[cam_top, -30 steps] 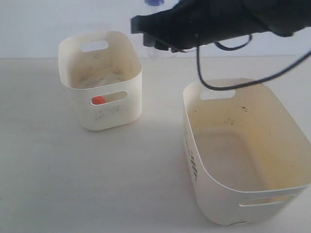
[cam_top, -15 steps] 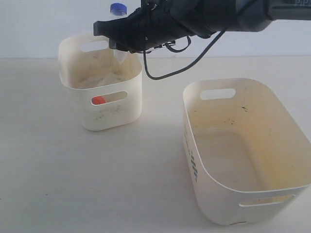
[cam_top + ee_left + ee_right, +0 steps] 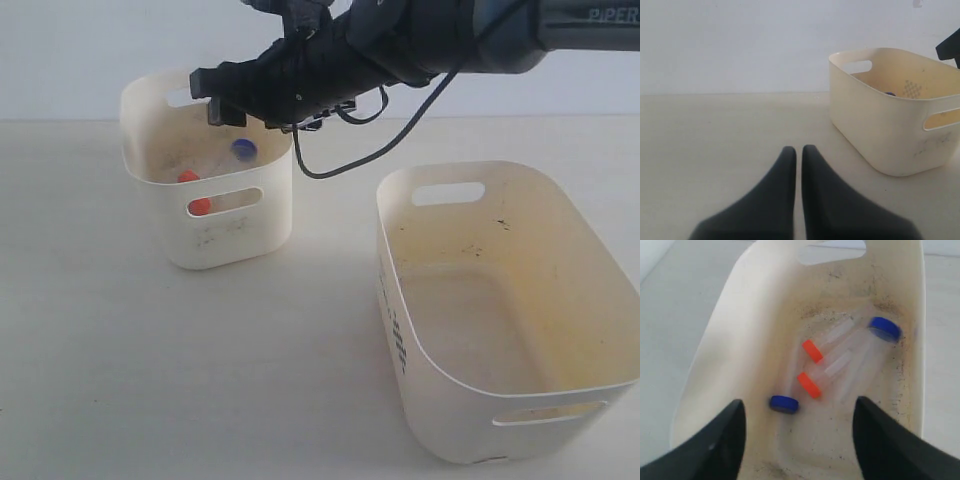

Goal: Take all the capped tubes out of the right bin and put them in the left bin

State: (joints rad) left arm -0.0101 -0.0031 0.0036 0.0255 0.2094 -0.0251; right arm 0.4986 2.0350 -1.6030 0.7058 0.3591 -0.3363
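Across the middle, my right gripper (image 3: 222,98) hovers open over the left bin (image 3: 220,238), nothing between its fingers (image 3: 722,440). In the right wrist view the left bin (image 3: 735,335) holds several capped tubes: two with orange caps (image 3: 812,351) (image 3: 809,385), one with a blue cap (image 3: 884,328) near the far wall, and another blue cap (image 3: 784,404) closest to my gripper (image 3: 799,437). The exterior view shows a blue cap (image 3: 243,150) over the rim and an orange cap (image 3: 201,207) through the slot handle. The right bin (image 3: 440,400) shows no tubes. My left gripper (image 3: 799,150) is shut and empty, over the table.
In the left wrist view the left bin (image 3: 875,135) stands a short way off from my left gripper, with bare table between them. A black cable (image 3: 370,140) hangs from the right arm above the gap between the two bins.
The right gripper carried a blue-capped tube leftward from above the gap between the bins to above the left bin, then opened. The tube now lies inside the left bin.
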